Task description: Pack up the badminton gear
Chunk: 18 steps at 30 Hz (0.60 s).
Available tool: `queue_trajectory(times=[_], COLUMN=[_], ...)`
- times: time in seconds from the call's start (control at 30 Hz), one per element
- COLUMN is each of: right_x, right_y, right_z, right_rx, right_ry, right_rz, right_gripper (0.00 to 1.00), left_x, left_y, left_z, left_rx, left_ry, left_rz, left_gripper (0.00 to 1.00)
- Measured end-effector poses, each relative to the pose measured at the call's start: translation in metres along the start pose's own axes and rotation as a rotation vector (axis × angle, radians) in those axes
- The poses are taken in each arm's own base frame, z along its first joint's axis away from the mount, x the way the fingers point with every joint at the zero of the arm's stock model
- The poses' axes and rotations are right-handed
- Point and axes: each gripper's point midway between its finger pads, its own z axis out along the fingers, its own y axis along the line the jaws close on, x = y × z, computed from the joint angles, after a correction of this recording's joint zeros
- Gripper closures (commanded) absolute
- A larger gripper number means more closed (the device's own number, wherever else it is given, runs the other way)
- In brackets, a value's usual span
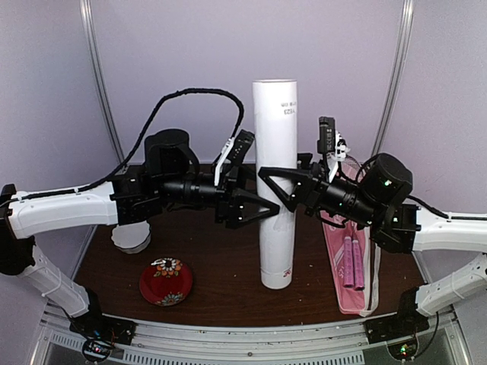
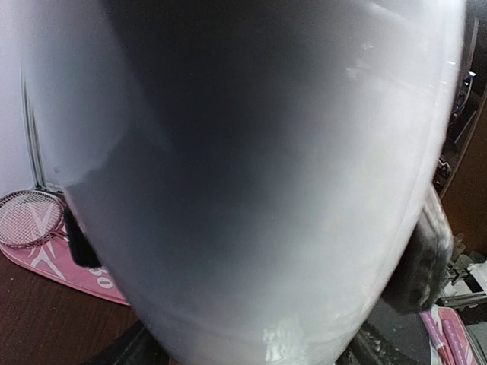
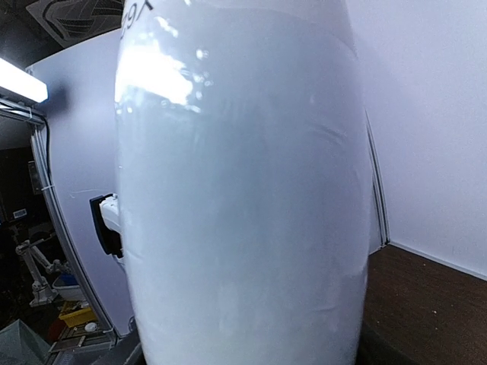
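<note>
Held upright in the air above mid-table: tube (image 1: 275,122), pinched at mid-height by right gripper (image 1: 275,188), presumably to stop tipping. Straddled opposite by left gripper (image 1: 262,207); pressing or apart, cannot tell. Bag (image 1: 338,289) alongside.

Soft, even light fills the overhead view. The white tube (image 3: 243,198), too close, blurs both wrist views: glare at eleven o'clock in the right, a dark shadow at twelve o'clock in the left.
</note>
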Motion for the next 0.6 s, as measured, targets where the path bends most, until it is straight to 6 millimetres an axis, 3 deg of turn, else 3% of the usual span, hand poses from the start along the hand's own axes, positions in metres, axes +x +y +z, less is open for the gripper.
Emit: queue_trajectory(times=[0.17,0.37,0.43,0.6], right_x=[0.001,0.004,0.006,0.009], right_y=[-0.001,-0.008,-0.015,-0.035], right_z=[-0.001,-0.007,-0.011,-0.022], right_rx=[0.001,0.019,0.040,0.112], right_ry=[-0.008,-0.003,0.000,-0.001], right_rz=[-0.002,0.009,0.015,0.026], right_gripper=[0.28,0.15,0.01,0.00], left_x=[0.001,0.012,0.019,0.045], left_y=[-0.001,0.007,0.015,0.053], left_z=[0.001,-0.001,-0.005,-0.036], left_rx=[0.010,-0.021,-0.050,-0.198], left_ry=[0.001,0.032,0.052,0.120], left_rz=[-0.018,-0.053,-0.078,-0.173], left_gripper=[0.42,0.53,0.54,0.54])
